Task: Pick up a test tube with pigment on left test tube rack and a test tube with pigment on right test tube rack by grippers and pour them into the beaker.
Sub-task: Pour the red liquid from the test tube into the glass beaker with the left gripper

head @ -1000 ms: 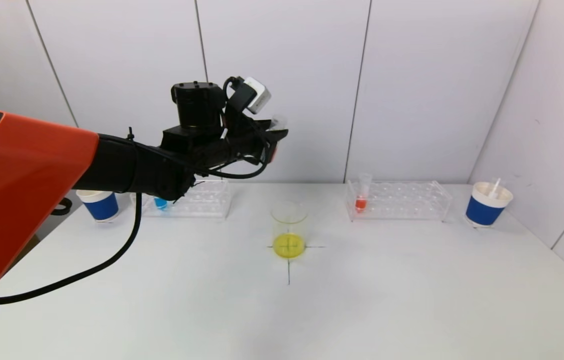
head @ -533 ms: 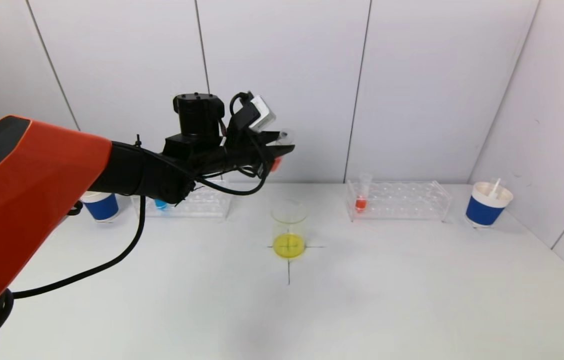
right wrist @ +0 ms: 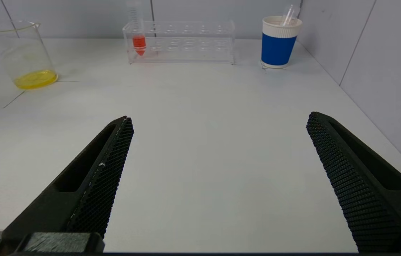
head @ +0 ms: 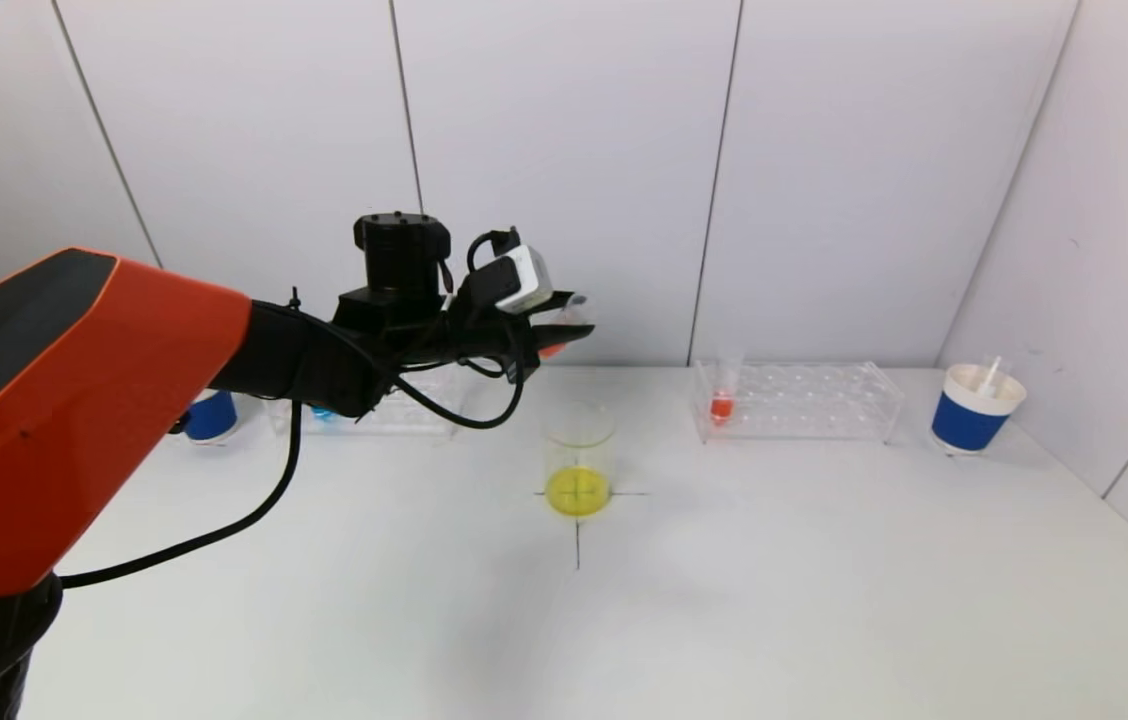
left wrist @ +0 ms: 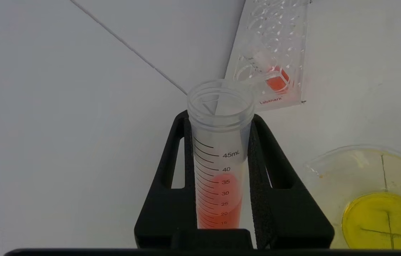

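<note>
My left gripper [head: 564,325] is shut on a clear test tube with orange-red pigment [left wrist: 218,170] and holds it tilted well above the table, up and to the left of the beaker [head: 579,460]. The beaker stands on a cross mark with yellow liquid in its bottom; it also shows in the left wrist view [left wrist: 374,199]. The left rack [head: 394,405] holds a tube with blue pigment [head: 322,411]. The right rack [head: 799,400] holds a tube with orange-red pigment [head: 721,403]. My right gripper [right wrist: 218,121] is open and empty, well above the table's front right.
A blue paper cup [head: 977,408] with a pipette stands at the far right. Another blue cup [head: 211,415] stands left of the left rack, partly behind my left arm. White wall panels close the back and right side.
My left gripper has come down and moved slightly right with the tube, tilting it more toward horizontal. The rest has not moved.
</note>
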Controlling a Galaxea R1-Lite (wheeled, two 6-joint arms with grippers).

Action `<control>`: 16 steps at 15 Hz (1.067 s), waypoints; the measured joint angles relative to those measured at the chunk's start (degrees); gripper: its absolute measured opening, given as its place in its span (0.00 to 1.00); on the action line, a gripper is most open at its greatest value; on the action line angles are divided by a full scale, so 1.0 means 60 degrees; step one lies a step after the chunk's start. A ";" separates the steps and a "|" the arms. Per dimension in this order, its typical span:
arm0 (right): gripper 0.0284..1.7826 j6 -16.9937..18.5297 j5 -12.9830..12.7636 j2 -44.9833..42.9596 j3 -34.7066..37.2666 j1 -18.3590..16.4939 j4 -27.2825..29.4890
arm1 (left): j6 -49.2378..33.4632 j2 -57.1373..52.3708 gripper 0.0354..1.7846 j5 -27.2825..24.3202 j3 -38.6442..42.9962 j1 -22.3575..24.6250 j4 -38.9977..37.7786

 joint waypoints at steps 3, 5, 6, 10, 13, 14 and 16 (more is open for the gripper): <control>0.99 0.0000 0.0000 0.0000 0.0000 0.0000 0.0000 | 0.0589 0.0138 0.23 -0.0197 0.0000 0.0000 -0.0004; 0.99 0.0000 0.0000 0.0000 0.0000 0.0000 0.0000 | 0.0983 0.0156 0.23 -0.0221 -0.0004 0.0000 -0.0055; 0.99 -0.0004 0.0000 0.0000 0.0000 0.0000 0.0000 | 0.1136 0.0156 0.23 -0.0226 0.0041 0.0002 -0.0197; 0.99 -0.0004 0.0000 0.0000 0.0000 0.0000 0.0000 | 0.1363 0.0248 0.23 -0.0390 0.0262 0.0037 -0.1199; 0.99 -0.0004 0.0000 0.0000 0.0000 0.0000 0.0000 | 0.1487 0.0309 0.23 -0.0514 0.0380 0.0175 -0.1593; 0.99 0.0000 0.0004 0.0000 0.0000 0.0000 0.0000 | 0.1506 0.0321 0.23 -0.0620 0.0441 0.0221 -0.1753; 0.99 0.0004 0.0000 0.0000 0.0000 0.0000 0.0000 | 0.1699 0.0354 0.23 -0.0801 0.0569 0.0291 -0.2113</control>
